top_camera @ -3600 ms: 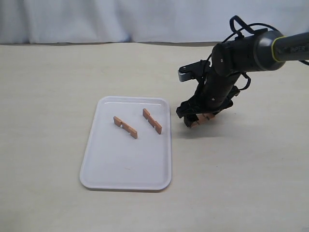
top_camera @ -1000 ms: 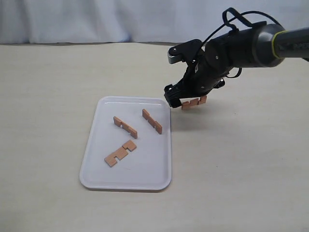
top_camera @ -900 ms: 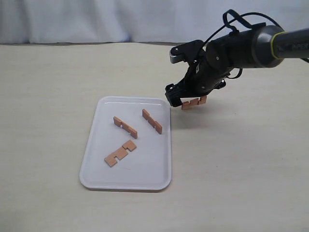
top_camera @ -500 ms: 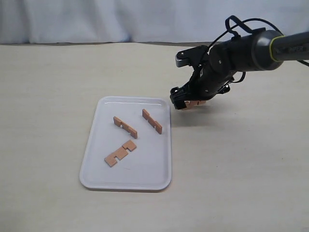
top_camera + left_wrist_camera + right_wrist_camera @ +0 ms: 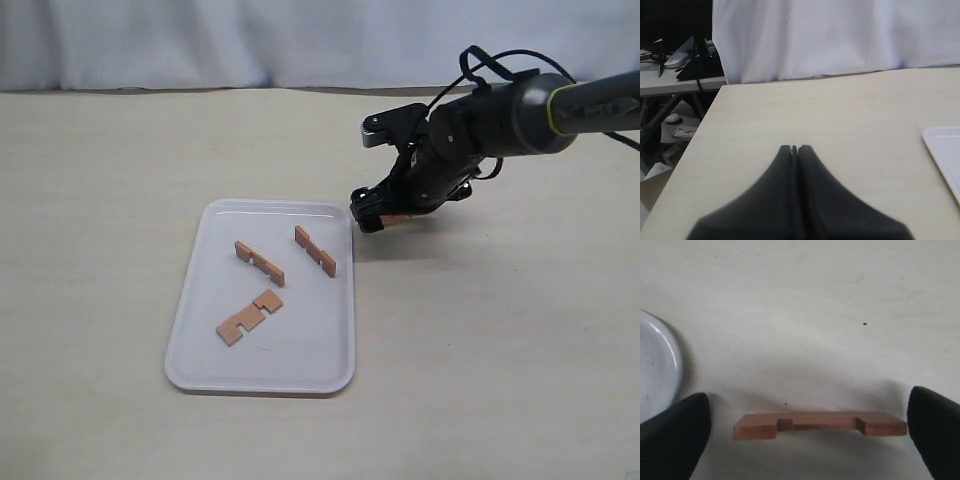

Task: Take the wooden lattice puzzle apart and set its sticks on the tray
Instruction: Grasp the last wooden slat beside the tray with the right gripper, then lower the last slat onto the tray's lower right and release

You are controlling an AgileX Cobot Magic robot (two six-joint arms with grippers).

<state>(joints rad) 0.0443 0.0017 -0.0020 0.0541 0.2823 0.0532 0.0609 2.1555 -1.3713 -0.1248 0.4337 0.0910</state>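
Observation:
No assembled lattice puzzle shows, only single sticks. Three reddish-brown notched sticks lie on the white tray (image 5: 200,350): one (image 5: 260,263), a second (image 5: 315,250) and a third (image 5: 248,317). A fourth stick (image 5: 820,424) lies flat on the table just off the tray's far right corner (image 5: 657,370), mostly hidden under the arm in the exterior view. My right gripper (image 5: 809,412) is open and low over it, with a finger beyond each end of the stick. My left gripper (image 5: 795,148) is shut on nothing and out of the exterior view.
The beige table's left edge (image 5: 695,150) runs near my left gripper, with a white curtain (image 5: 840,35) behind. One corner of the tray (image 5: 945,150) shows in the left wrist view. The right arm's dark body (image 5: 480,110) reaches in from the right.
A third stick appeared on the tray since the earliest frame. The right gripper, which was low by the tray's corner, has opened wider and stands open around the fourth stick.

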